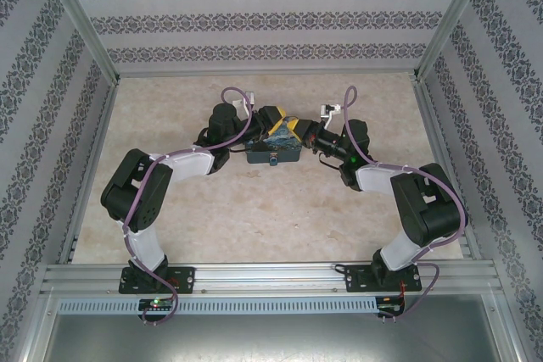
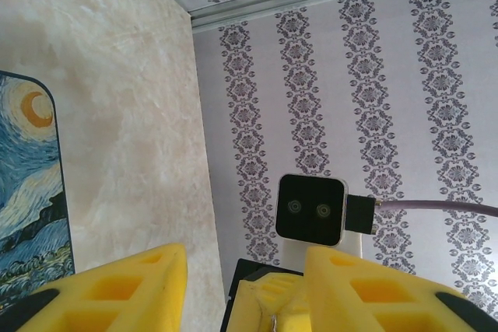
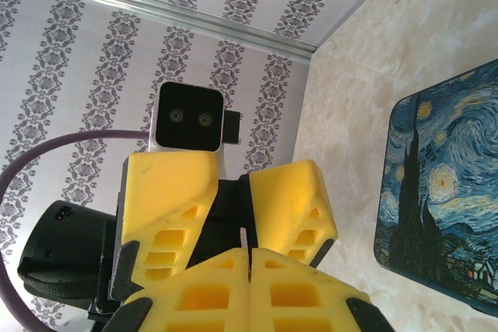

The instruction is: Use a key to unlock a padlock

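Note:
My two grippers meet tip to tip above the blue swirl-patterned tin [image 1: 273, 157] at the middle of the table. The right gripper [image 3: 249, 253] is shut, and a thin pale metal sliver, the key [image 3: 243, 240], sticks out between its tips. In the left wrist view the same key [image 2: 273, 323] shows at the right gripper's closed yellow fingers [image 2: 268, 301]. The left gripper [image 2: 243, 270] is open, its fingers [image 3: 167, 192] standing apart on either side of the key's tip. The padlock hangs on the front of the tin.
The tin lies on the marbled tabletop [image 1: 254, 209], to the left in the left wrist view [image 2: 27, 215] and to the right in the right wrist view [image 3: 440, 215]. Patterned walls [image 1: 271, 14] enclose the table on three sides. An aluminium rail [image 1: 271, 277] runs along the near edge.

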{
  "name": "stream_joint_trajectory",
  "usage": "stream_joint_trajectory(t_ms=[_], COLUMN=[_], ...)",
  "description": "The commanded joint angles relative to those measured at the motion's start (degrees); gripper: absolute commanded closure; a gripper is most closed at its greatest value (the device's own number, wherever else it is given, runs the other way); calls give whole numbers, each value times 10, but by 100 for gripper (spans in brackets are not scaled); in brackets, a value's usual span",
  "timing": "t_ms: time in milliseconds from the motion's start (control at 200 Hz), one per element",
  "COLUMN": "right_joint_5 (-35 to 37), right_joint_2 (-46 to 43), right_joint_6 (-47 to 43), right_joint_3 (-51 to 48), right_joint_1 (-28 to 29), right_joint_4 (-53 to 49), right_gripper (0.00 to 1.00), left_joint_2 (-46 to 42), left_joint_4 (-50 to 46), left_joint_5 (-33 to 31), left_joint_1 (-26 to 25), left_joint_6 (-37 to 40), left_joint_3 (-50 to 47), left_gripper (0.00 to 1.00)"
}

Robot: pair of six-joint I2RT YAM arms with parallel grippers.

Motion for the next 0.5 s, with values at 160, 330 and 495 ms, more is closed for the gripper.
stream_joint_trajectory(t_ms=[160,330,495], right_joint_5=[-6,-5,-4], right_joint_2=[1,3,4], right_joint_6=[-5,-4,-4], right_joint_3=[4,4,4], right_joint_1=[10,11,10], right_joint_4=[20,21,21], right_gripper=[100,100,100], left_joint_2=[14,17,18], left_joint_4=[27,30,29], left_joint_5=[11,10,8], left_joint_1=[-12,-16,-17], left_joint_6=[-3,-3,-3], left_joint_3=[25,24,22], left_gripper=[63,68,72])
